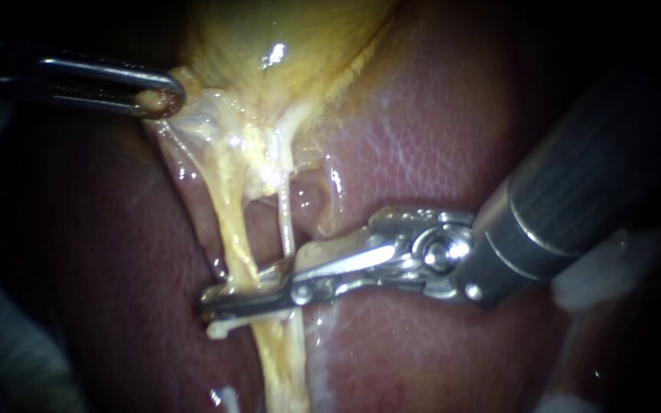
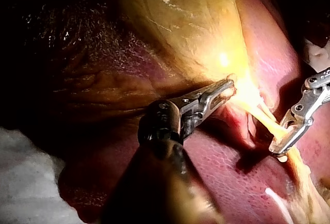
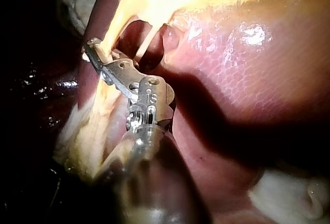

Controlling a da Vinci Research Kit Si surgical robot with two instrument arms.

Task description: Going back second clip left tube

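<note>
Jaws of right instrument (image 1: 232,292) tight around left tube (image 1: 232,229); jaws of left instrument (image 1: 159,99) tight on gallbladder (image 1: 269,46) edge.

Liver (image 1: 437,130) glossy, wet; right instrument (image 1: 223,304) bright metal, probably polished.

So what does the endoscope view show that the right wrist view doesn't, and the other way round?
Only the endoscope view: the left instrument, its jaws shut on tissue at the edge of the gallbladder. Only the right wrist view: the letters on the right instrument. Both: the right instrument, its jaws shut on the left tube, with the liver behind.
</note>
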